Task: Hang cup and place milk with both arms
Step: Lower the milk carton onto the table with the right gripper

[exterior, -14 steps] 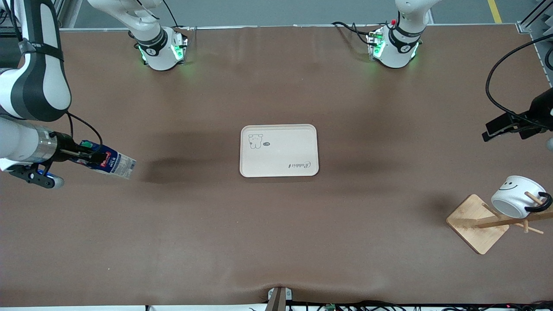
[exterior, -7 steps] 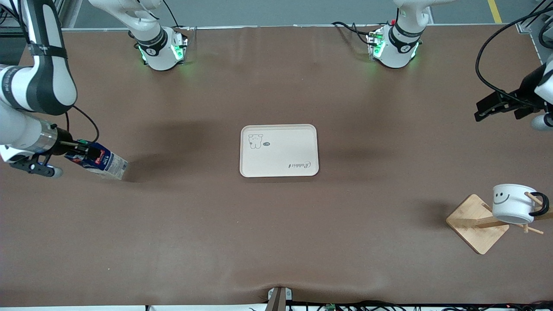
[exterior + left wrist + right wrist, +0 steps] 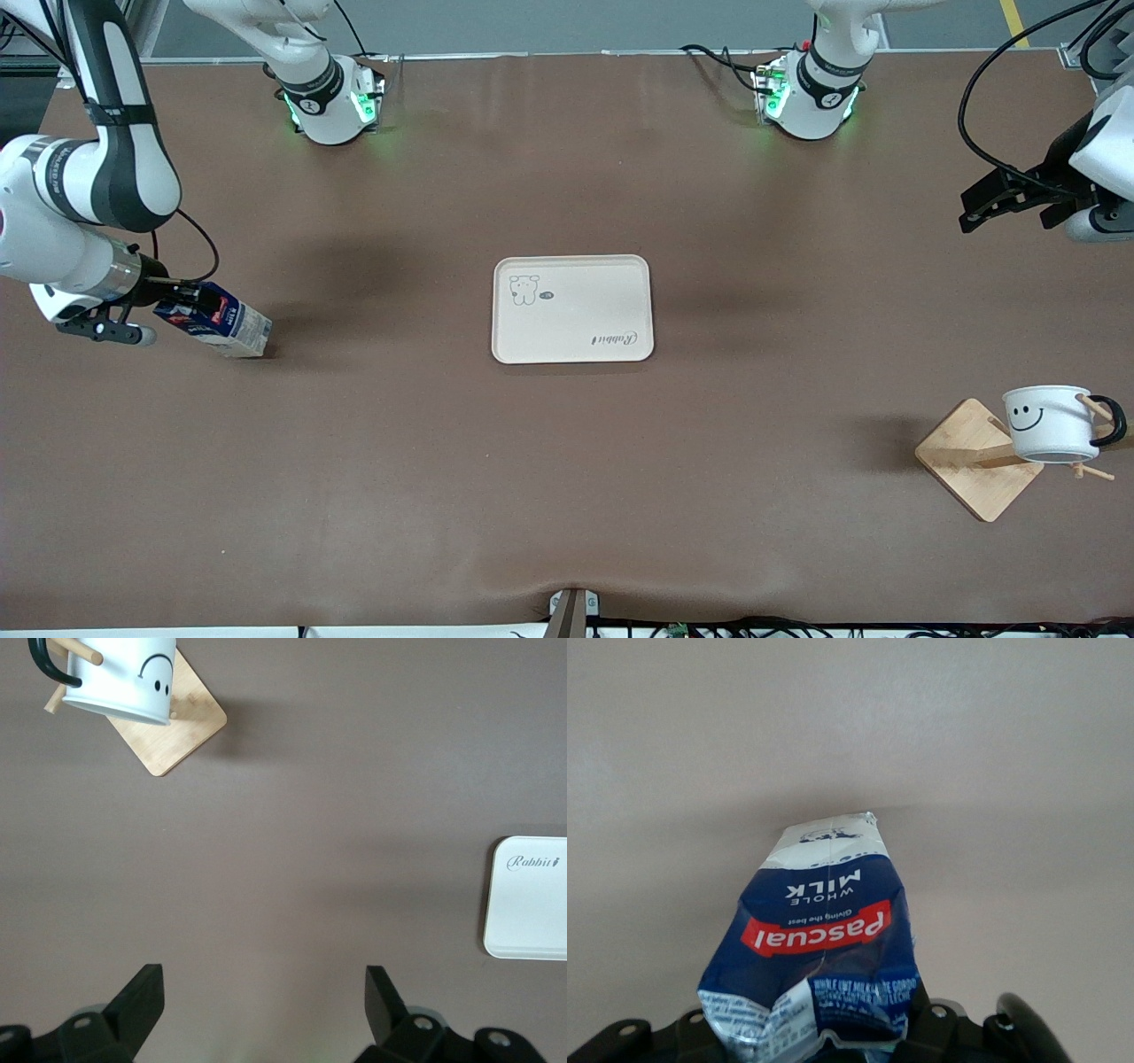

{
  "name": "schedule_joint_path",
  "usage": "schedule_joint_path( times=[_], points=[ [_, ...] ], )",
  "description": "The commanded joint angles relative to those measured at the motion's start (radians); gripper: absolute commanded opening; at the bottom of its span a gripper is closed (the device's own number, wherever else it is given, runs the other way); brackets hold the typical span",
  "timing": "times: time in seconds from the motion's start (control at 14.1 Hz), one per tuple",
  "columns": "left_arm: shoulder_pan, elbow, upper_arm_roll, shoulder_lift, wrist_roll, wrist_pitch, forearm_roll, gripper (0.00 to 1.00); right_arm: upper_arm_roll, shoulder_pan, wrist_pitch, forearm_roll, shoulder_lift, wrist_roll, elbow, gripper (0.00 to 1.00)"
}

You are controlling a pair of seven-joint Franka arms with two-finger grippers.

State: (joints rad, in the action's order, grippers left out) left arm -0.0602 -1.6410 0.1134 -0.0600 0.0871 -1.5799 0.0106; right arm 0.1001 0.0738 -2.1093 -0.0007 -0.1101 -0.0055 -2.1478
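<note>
The white smiley cup (image 3: pixel 1050 421) hangs by its black handle on a peg of the wooden rack (image 3: pixel 974 461) at the left arm's end of the table; it also shows in the left wrist view as the cup (image 3: pixel 124 678). My left gripper (image 3: pixel 1001 199) (image 3: pixel 264 1001) is open and empty, high over bare table, well apart from the rack. My right gripper (image 3: pixel 189 305) (image 3: pixel 833 1041) is shut on the cap end of the dark-blue milk (image 3: pixel 232 326) (image 3: pixel 824 921). The carton is tilted with its pale end right at the tabletop, at the right arm's end.
A cream tray (image 3: pixel 571 341) (image 3: pixel 532 921) with a printed dog and lettering lies at the table's middle, nothing on it. The arm bases (image 3: pixel 332 106) (image 3: pixel 806 102) glow green along the table's edge farthest from the front camera.
The right gripper has lowered the milk to the tabletop; its shadow has closed up under it. The left gripper drew away from the rack. The cup swung from tilted to hanging level.
</note>
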Motion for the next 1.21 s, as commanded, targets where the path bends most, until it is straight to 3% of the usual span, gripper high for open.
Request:
schedule_joint_path(
  times=[0.0,0.07,0.21,0.28,0.36,0.5,0.57,0.78,1.14],
  points=[
    [0.005,-0.019,-0.008,-0.015,0.01,-0.017,-0.004,1.0,-0.02,0.023,-0.049,-0.015,0.044,-0.013,-0.079,0.12],
    [0.005,-0.019,-0.008,-0.015,0.01,-0.016,-0.004,1.0,-0.02,0.024,-0.087,-0.015,0.044,-0.014,-0.093,0.34],
    [0.005,-0.017,-0.008,-0.015,0.008,-0.014,-0.004,1.0,-0.02,0.026,-0.109,-0.015,0.044,-0.021,-0.113,0.37],
    [0.003,-0.017,-0.008,-0.015,0.008,-0.011,-0.004,1.0,-0.02,0.026,-0.109,-0.015,0.044,-0.021,-0.113,0.48],
    [0.003,-0.017,-0.008,-0.015,0.008,-0.011,-0.004,1.0,-0.02,0.026,-0.109,-0.015,0.044,-0.022,-0.113,0.74],
    [0.003,-0.017,-0.009,-0.014,0.006,-0.011,-0.003,1.0,-0.02,0.026,-0.109,-0.013,0.044,-0.036,-0.112,0.95],
    [0.003,-0.019,-0.009,-0.012,0.008,-0.014,-0.001,1.0,-0.022,0.026,-0.109,-0.013,0.044,-0.036,-0.109,1.0],
    [0.006,-0.02,-0.005,-0.015,0.01,-0.025,0.049,1.0,-0.022,0.029,-0.11,-0.007,0.044,-0.036,-0.107,1.0],
    [0.002,-0.022,-0.006,-0.015,0.003,-0.046,0.032,1.0,-0.02,0.031,-0.107,-0.002,0.044,-0.034,-0.096,1.0]
  ],
)
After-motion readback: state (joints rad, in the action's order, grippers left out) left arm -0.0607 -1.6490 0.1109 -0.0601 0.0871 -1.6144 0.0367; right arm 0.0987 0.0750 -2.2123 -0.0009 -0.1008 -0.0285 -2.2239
